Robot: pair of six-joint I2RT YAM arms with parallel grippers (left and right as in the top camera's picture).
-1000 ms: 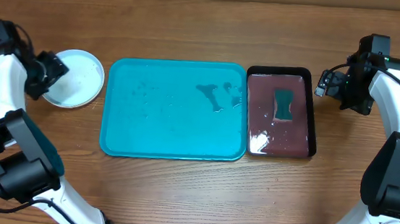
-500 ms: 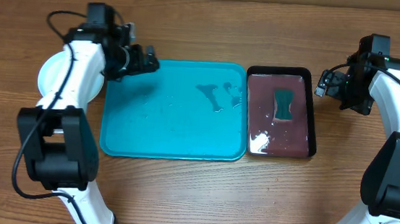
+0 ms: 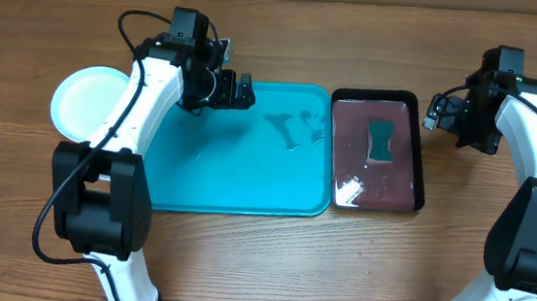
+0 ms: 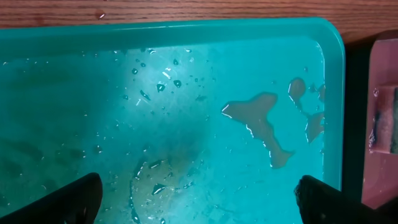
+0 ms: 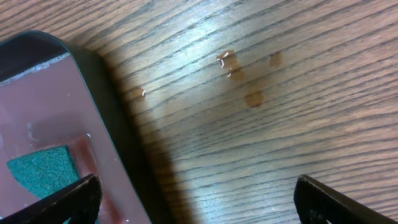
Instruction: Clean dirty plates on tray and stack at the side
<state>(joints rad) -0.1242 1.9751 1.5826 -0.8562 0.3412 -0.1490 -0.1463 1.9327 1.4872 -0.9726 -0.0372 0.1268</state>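
Left gripper (image 3: 242, 92): wide, empty, over wet tray (image 3: 207, 179), 11 o'clock. Right gripper (image 3: 434, 110): wide, empty (beside black tray (image 3: 420, 156)). White plate (image 3: 82, 105): tray's 9 o'clock.

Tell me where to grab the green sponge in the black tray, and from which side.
Pinch the sponge across its narrow waist, coming straight down from above. It lies flat in reddish liquid inside the black tray, whose raised walls block a sideways approach, and the pinched-in middle should keep it from slipping. The right gripper, open beside that tray, looks nearest.
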